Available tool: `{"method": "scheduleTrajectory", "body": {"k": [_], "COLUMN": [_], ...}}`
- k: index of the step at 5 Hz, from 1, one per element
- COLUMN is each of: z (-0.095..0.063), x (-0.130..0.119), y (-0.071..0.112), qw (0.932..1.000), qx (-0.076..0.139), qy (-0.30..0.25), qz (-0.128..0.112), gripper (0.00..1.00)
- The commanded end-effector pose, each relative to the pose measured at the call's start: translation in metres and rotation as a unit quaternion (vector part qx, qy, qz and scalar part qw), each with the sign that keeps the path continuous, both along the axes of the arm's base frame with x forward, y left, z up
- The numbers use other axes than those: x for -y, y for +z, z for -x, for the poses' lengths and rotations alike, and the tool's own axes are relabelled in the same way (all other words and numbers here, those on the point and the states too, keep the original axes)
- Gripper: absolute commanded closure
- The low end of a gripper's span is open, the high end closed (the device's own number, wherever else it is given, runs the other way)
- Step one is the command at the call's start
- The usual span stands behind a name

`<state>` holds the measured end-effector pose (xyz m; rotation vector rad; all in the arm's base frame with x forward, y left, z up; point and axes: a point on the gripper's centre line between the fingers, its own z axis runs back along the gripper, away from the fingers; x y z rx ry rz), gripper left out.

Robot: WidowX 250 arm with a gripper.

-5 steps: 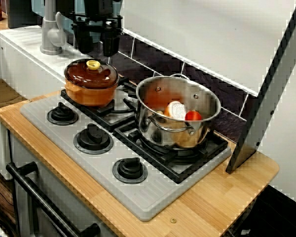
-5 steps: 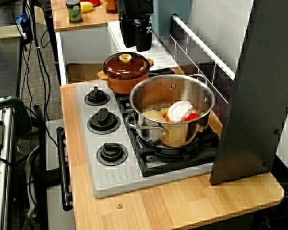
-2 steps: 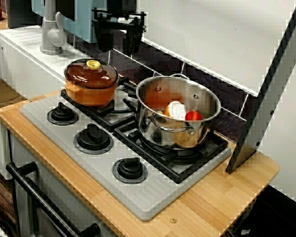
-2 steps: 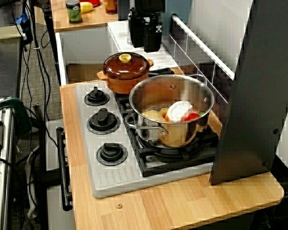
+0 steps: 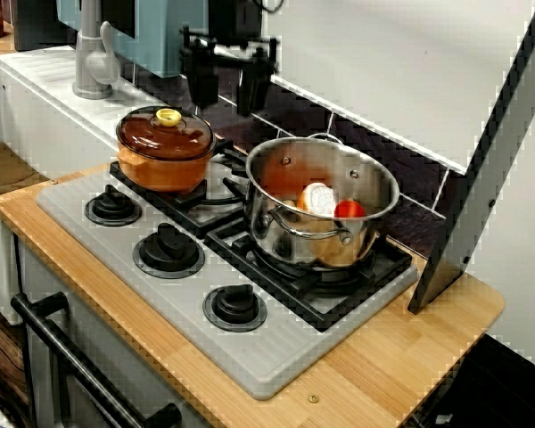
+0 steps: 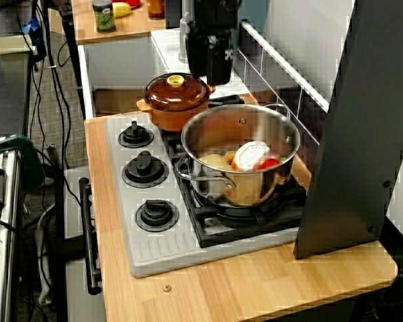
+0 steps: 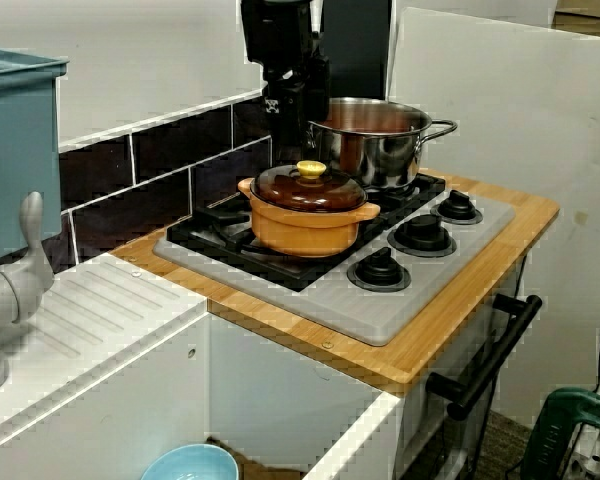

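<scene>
Shifted gripper (image 5: pixel 224 100) rightward since one second ago, away from orange pot (image 5: pixel 160 174). Fingers spread, nothing held. Orange pot below, to left; steel pot (image 5: pixel 281 227), food (image 5: pixel 321 198) inside, below, to right, nearer now.

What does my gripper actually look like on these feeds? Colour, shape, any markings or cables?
The gripper is black all over: a blocky body with a crossbar that carries two thick, stubby fingers. In the view from the oven-handle side it reads as one dark, boxy block. Any markings are too small and blurred to make out, and no cable can be clearly traced.
</scene>
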<state>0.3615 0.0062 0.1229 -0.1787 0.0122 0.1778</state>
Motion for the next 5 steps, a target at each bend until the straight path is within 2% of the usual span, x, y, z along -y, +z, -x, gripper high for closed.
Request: {"method": "scheduleTrajectory", "body": {"k": [1,3,5], "z": [0.0072,0.0086,0.0156], "x": [0.0070,0.0012,0.0004], "y": [0.0131,0.0145,0.0085], "qw": [0.9995,0.9995,0.9997], "qx": [0.031,0.030,0.025], "qy": [0.005,0.009,0.007], "qz": [0.002,0.009,0.006], "gripper": [1.00,1.00,1.00]}}
